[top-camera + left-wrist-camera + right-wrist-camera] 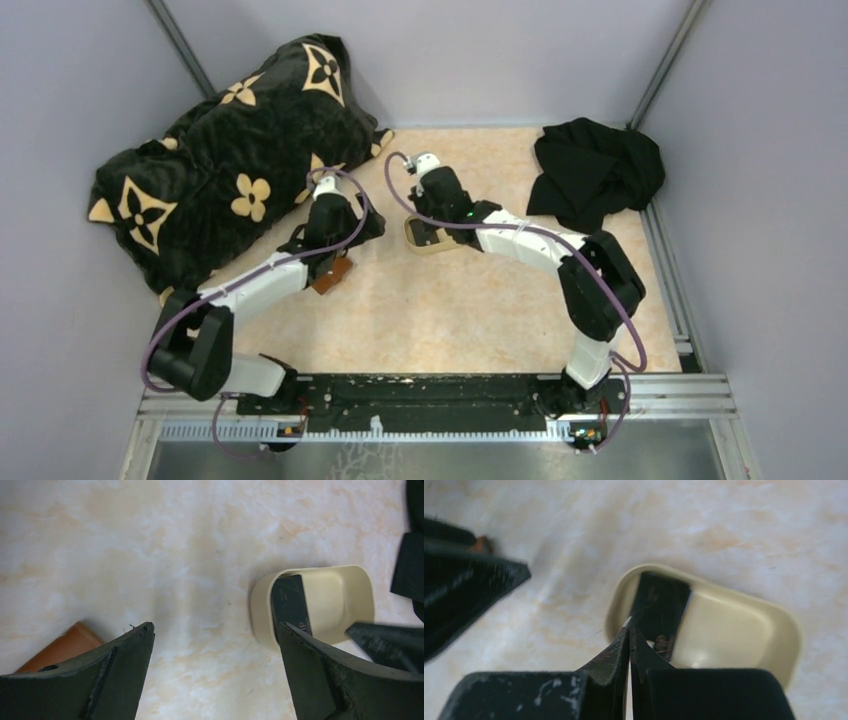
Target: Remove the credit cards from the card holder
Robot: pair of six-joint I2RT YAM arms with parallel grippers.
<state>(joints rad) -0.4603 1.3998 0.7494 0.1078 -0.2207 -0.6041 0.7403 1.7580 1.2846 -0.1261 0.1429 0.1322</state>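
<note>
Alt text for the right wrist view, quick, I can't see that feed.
The right gripper, jaws closed, hangs over the end of a tan tray where a dark card lies. Pale marbled table around; the left gripper's finger shows at left.

One flat brown folding card holder (332,276). One dark, thin rectangular credit card (291,605) in view; whether the holder has more inside cannot be told. One cream oval shallow plastic tray (345,592). One large black plush cushion with tan flower motifs (230,160). One crumpled black cloth (595,170). Two white-and-black robot arms, left (262,285) and right (530,240). One marbled beige worktop (450,310).
</note>
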